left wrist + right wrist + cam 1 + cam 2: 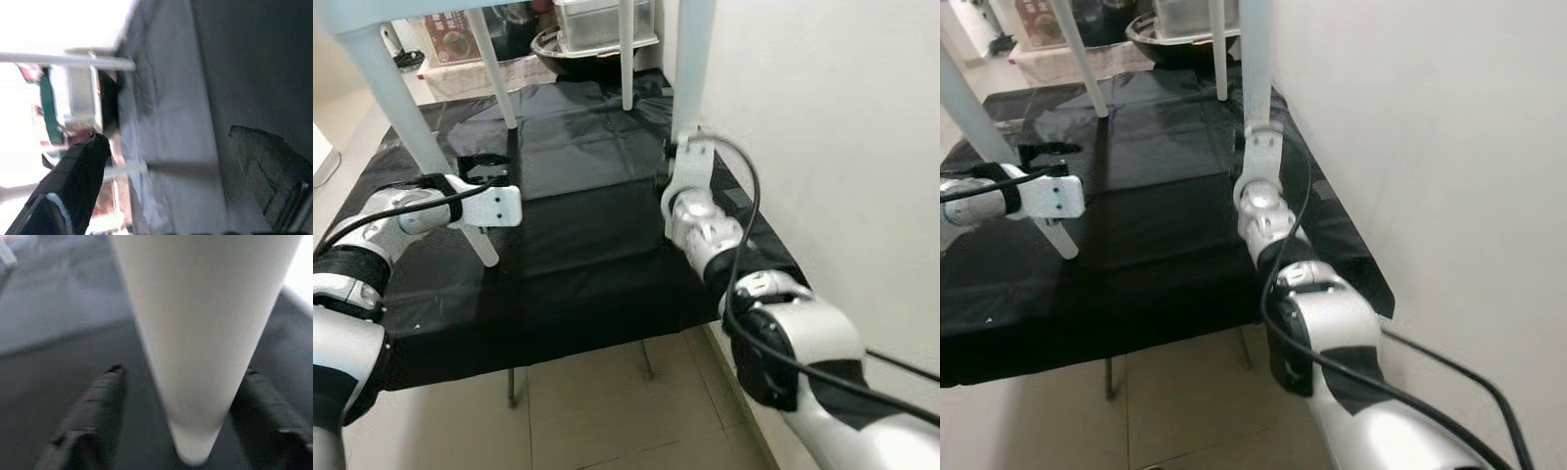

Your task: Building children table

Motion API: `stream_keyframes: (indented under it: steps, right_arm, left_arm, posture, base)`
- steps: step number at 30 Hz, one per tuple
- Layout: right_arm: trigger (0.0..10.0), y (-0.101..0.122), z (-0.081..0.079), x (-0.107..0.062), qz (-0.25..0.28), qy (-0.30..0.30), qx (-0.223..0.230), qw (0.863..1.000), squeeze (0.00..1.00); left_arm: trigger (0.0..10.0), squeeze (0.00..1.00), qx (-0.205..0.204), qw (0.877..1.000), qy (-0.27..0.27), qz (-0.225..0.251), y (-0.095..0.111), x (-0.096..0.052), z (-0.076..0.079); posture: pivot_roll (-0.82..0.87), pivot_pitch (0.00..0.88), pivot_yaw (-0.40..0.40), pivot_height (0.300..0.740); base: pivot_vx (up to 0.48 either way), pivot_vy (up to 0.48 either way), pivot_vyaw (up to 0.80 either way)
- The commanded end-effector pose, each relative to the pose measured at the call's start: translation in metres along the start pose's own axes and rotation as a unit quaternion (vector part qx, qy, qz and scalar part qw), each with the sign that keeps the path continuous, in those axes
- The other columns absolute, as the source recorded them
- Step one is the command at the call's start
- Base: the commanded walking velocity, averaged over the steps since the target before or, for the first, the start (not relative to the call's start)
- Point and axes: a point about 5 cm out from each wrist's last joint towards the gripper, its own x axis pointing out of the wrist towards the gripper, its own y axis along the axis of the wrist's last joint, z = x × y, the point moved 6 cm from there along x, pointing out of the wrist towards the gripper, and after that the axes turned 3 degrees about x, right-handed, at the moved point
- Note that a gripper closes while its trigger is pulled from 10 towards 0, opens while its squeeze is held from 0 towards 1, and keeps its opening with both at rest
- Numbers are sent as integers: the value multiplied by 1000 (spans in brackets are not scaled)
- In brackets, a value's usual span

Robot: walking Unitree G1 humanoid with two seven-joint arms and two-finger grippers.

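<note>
I see the table [372,20] standing upright on the black sheet [578,245], legs pointing down. My left gripper [171,181] is open beside the near-left leg [406,122]; my right gripper [181,401] straddles the near-right leg [195,333], fingers apart. No writing is readable.

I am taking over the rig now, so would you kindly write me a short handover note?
Right gripper: open, fingers either side of the near right table leg, not clamped.
Left gripper: open, beside the near left table leg.
The white children's table stands upright on the black-covered bench; four legs are visible, tips on the sheet.
Left: check the legs are tight; not all the joints are in frame.
</note>
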Motion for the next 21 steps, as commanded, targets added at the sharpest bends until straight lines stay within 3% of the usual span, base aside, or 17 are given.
stream_keyframes:
  steps: [1, 3, 4, 9, 11, 15, 18, 21]
  right_arm:
    - [10000, -1, -4, 0, -5, 9, 11, 1000, 1000]
    - [10000, -1, -3, 0, -3, 10, 14, 1000, 1000]
    - [10000, 1, -5, -1, 6, 20, 23, 1000, 0]
    - [10000, 6, -10, -2, 32, 58, 54, 996, 0]
    - [10000, 8, -8, -4, 54, 72, 36, 995, 0]
    - [10000, 4, 2, -17, 105, 105, 21, 989, 0]
    - [10000, 3, 4, -22, 115, 110, 18, 987, 0]
    - [10000, -4, 5, -33, 134, 133, 0, 982, 0]
  left_arm:
    - [10000, 0, -15, 1000, 4, 24, 8, 0, 10]
    - [10000, 0, -21, 999, 10, 39, 14, 1, 13]
    - [10000, 0, -33, 998, 22, 57, 23, 1, 16]
    - [10000, 0, -57, 993, 49, 89, 41, -1, 23]
    - [10000, 0, -83, 989, 70, 97, 48, -6, 26]
    - [10000, 0, -184, 970, 128, 91, 62, -25, 42]
    - [10000, 0, -197, 967, 131, 91, 65, -28, 46]
    - [10000, 0, -242, 956, 147, 80, 71, -36, 58]
  posture:
    - [8, 104, 61, 740]
    - [6, 97, 58, 740]
    - [4, 93, 57, 740]
    - [-6, 80, 60, 740]
    - [-19, 65, 62, 740]
    - [-38, 37, 55, 740]
    - [-42, 32, 54, 740]
    - [-45, 22, 47, 740]
  base:
    - [0, 0, 0]
    - [0, 0, 0]
    - [0, 0, 0]
    - [0, 0, 0]
    - [0, 0, 0]
    - [0, 0, 0]
    - [0, 0, 0]
    - [0, 0, 0]
